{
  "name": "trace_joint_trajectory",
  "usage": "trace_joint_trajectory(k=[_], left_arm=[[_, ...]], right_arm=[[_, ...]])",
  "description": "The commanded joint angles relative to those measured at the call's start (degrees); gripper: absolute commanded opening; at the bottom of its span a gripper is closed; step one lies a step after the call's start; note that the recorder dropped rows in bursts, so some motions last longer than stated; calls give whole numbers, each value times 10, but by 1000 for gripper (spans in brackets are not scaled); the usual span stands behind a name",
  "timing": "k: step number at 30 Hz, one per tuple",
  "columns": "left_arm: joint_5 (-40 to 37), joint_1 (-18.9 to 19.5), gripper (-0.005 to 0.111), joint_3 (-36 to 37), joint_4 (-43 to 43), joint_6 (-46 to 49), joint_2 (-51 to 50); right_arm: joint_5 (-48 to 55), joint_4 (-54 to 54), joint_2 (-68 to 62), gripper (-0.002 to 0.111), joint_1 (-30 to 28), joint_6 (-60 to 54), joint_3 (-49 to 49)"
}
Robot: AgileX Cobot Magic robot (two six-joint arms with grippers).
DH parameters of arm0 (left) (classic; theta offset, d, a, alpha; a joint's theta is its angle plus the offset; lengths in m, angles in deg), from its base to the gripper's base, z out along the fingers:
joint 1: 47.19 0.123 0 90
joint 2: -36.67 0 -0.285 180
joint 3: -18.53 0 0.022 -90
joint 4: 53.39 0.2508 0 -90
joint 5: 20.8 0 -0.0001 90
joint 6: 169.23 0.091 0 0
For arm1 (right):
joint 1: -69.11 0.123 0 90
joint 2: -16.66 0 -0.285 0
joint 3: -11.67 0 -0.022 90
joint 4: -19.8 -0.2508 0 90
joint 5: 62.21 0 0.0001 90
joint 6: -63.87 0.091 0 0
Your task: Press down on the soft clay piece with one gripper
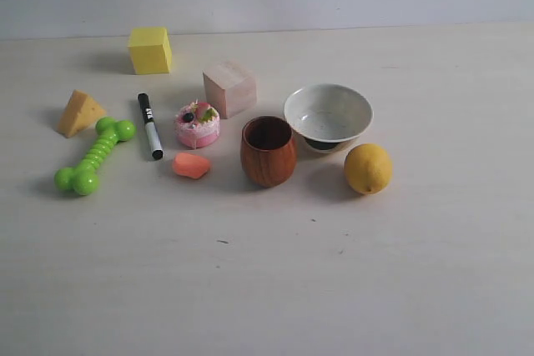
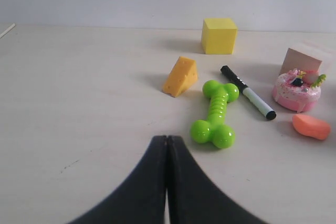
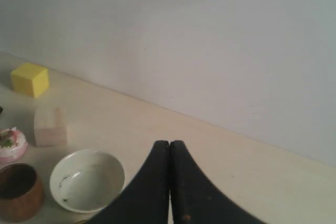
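The soft clay piece (image 1: pixel 192 165) is a small salmon-orange lump lying on the table between the black marker and the brown wooden cup (image 1: pixel 268 152), just in front of the pink toy cake (image 1: pixel 198 125). It also shows in the left wrist view as the clay piece (image 2: pixel 311 127), far off to the side of my left gripper (image 2: pixel 167 139), which is shut with nothing in it. My right gripper (image 3: pixel 169 144) is shut and empty too, moving high above the table. Neither arm appears in the exterior view.
A green toy bone (image 1: pixel 93 156), a cheese wedge (image 1: pixel 79 112), a black marker (image 1: pixel 149 126), a yellow cube (image 1: pixel 150 49), a pale wooden block (image 1: pixel 229 88), a white bowl (image 1: pixel 328 116) and a yellow lemon (image 1: pixel 368 168) lie around the clay. A pale wall stands behind the table.
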Motion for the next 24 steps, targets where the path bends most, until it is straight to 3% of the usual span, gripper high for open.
trace_joint_trajectory(k=[1,11,24], left_arm=[[6,-3,0,1,-4,0,1],[6,-3,0,1,-4,0,1],[6,-3,0,1,-4,0,1]], right_arm=[[22,-56,-59,0,-3,-81,32],[74,-120,-170,0,0,-92,81],[38,-119,-267,0,113,-118,96]])
